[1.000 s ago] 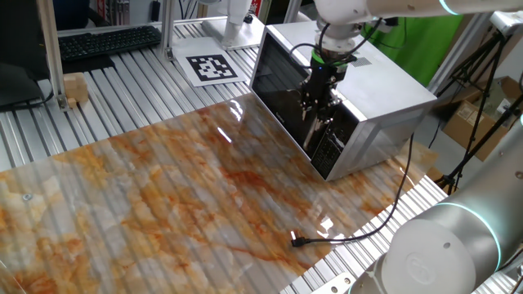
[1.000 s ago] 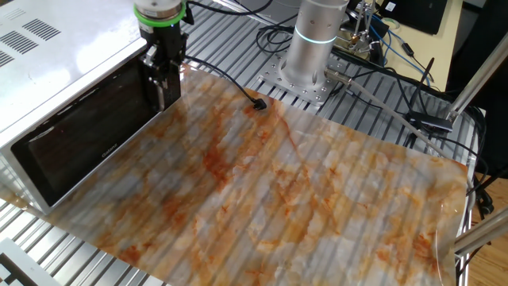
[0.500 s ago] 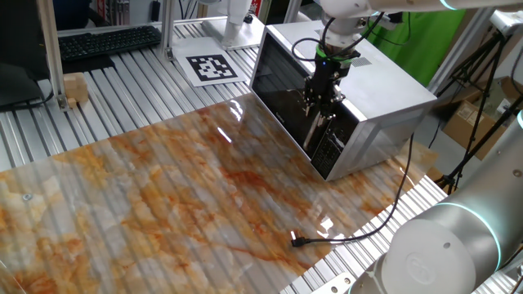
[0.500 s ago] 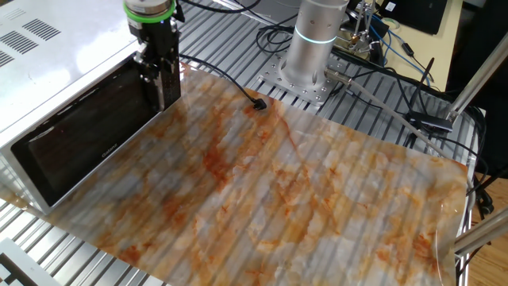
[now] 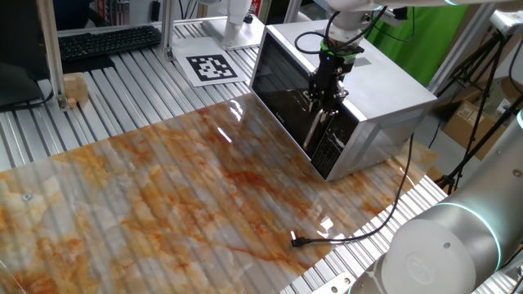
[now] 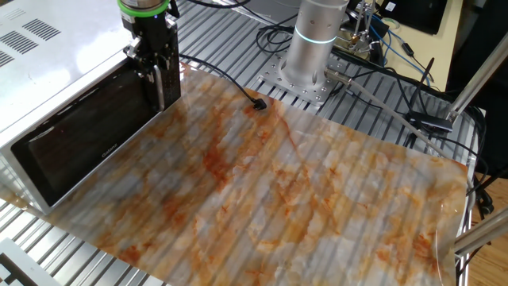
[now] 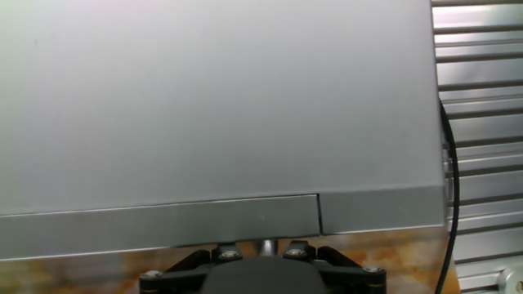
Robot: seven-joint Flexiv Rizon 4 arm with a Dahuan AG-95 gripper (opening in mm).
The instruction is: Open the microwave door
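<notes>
The silver-grey microwave (image 5: 384, 82) stands at the back right, and its top fills the hand view (image 7: 212, 98). Its black glass door (image 5: 282, 90) looks shut, also in the other fixed view (image 6: 79, 143). My gripper (image 5: 320, 104) points down at the front edge, its fingers (image 6: 159, 79) close together on either side of the vertical silver handle (image 5: 314, 129). In the hand view a piece of the handle (image 7: 263, 243) shows between the finger bases; the fingertips are hidden.
The black power cord (image 5: 359, 233) runs from the microwave across the marbled mat (image 5: 180, 196), its plug lying loose (image 6: 258, 103). The arm's base (image 6: 313, 48) stands at the front right, beside the mat among cables. A marker card (image 5: 211, 67) and keyboard (image 5: 106, 41) lie far left.
My gripper has shifted a little upward along the handle edge. The door has not visibly moved.
</notes>
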